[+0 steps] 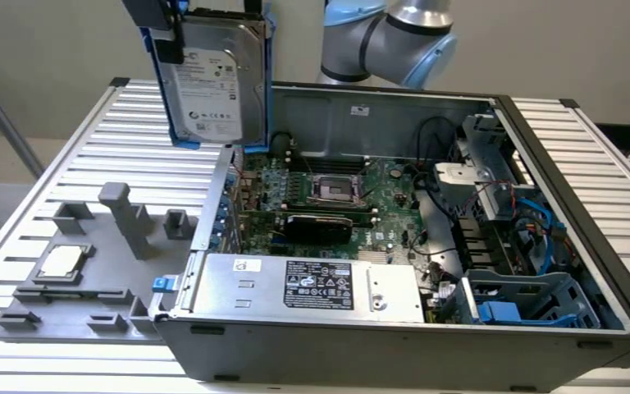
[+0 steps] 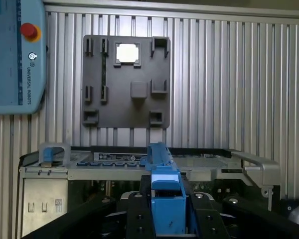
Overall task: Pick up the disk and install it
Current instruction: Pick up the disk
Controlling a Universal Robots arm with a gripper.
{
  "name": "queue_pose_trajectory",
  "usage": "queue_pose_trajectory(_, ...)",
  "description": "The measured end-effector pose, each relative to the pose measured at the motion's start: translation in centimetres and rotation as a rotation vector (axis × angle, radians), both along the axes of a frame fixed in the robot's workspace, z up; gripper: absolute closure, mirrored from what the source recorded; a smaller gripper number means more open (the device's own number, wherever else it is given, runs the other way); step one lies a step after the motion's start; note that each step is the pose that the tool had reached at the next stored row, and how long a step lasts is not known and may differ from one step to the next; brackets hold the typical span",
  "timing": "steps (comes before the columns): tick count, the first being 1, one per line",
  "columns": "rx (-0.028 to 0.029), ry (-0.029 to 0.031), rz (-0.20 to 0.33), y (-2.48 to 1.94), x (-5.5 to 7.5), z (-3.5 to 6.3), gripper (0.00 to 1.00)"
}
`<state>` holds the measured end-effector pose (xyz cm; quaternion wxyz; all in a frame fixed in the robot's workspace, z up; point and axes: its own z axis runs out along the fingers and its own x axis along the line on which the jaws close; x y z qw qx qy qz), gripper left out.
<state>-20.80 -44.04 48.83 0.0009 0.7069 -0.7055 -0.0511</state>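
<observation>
The gripper (image 2: 167, 206) is clamped on the blue carrier of the disk (image 1: 214, 78), holding it upright in the air above the open computer case (image 1: 403, 353). The pickup appears done; the disk is not yet installed in the case.

Disk (image 1: 219, 78) aloft, upright, near computer case (image 1: 403, 355)

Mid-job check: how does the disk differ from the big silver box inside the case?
The disk is upright, raised in the air in the end effector; the silver box lies flat inside the case. The disk looks smaller than the box. The disk has a blue frame and white label; the box's label is black and white. Both are rectangular silver metal.
</observation>
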Motion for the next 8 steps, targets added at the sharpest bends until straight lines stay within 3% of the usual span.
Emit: queue_pose_trajectory(8, 0.0001, -0.0001, 0.000, -1.66, 2.9, 0.00, 0.67)
